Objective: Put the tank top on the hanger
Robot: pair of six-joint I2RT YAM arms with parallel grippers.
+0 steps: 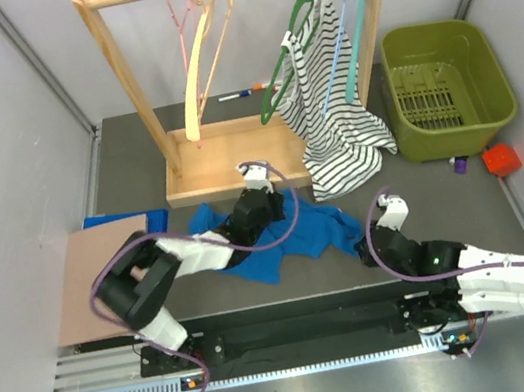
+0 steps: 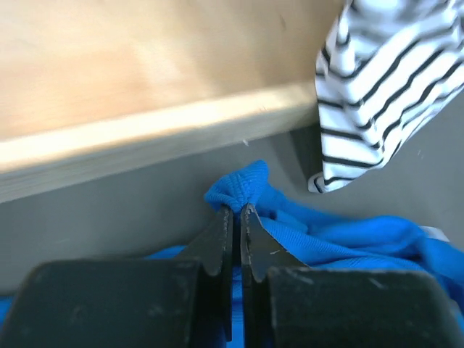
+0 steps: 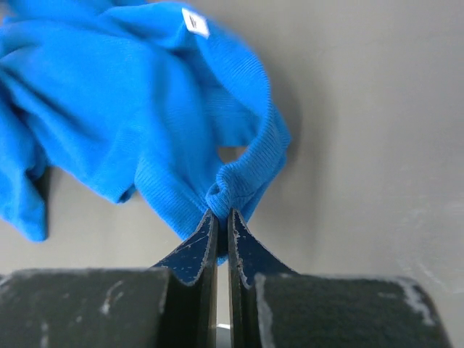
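Tank top (image 1: 323, 224), long axis left-right

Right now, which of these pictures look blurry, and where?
Left wrist view: the wooden base and striped top smear soft. Right wrist view: the tank top blurs at its label, crisp by the right pincer. Top external view: the left arm is motion-blurred, the rest sharp, evenly lit.

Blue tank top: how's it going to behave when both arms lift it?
Likely floppy: the tank top lies crumpled in folds and bunches where the left gripper and right gripper pinch it, so the middle will probably sag. Probably light, since the knit looks thin. Each pinch holds only a small fold of fabric, so it might slip under tension.
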